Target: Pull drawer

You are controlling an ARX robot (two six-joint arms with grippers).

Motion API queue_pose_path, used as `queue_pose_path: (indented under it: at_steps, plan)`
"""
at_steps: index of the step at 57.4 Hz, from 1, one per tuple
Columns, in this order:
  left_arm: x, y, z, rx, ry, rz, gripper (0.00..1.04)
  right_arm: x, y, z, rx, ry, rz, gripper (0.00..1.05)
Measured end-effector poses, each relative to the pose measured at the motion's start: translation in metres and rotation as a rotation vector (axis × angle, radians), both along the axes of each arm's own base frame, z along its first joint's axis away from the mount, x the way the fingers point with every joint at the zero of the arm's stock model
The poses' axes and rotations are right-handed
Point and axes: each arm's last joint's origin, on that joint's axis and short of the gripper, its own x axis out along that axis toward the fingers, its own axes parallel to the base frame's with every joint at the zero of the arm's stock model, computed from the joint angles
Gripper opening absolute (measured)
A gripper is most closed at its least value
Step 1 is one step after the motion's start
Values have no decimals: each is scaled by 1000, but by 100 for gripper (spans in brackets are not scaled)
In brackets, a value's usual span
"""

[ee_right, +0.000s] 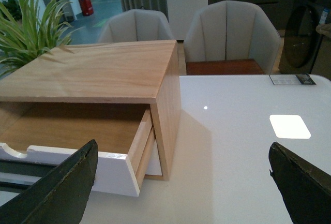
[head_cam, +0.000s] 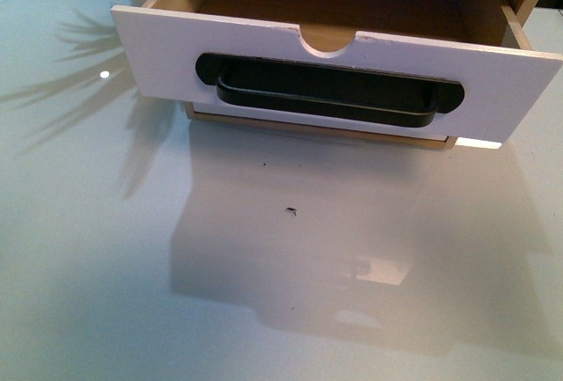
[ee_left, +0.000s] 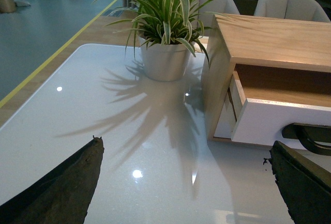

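Drawer [head_cam: 167, 47] stands open, with one black handle [head_cam: 325, 99].

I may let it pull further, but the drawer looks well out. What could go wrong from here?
1. The drawer hangs far out of the cabinet; more pulling might bring it right out and tip it onto the table.
2. The left gripper and right gripper are open and hold nothing, so a tug could slide the unsteadied cabinet on the glossy top.
3. The potted plant stands close beside the cabinet and could get knocked.
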Motion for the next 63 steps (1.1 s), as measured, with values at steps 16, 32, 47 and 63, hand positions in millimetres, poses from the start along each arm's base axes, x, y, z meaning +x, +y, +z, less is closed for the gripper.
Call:
queue_pose_path:
  at_steps: [16, 32, 47, 63]
  plan:
    - [-6, 1, -6, 36, -108, 117, 65, -7, -4, -15, -53, 7, -63, 61]
    - [-15, 0, -15, 41, -109, 115, 10, -16, -4, -33, -65, 5, -64, 6]
    - [-20, 0, -24, 43, -119, 116, 3, -21, -4, -41, -68, 3, -64, 2]
    - [-25, 0, -24, 43, -123, 115, 3, -26, -4, -47, -67, -14, -65, 2]
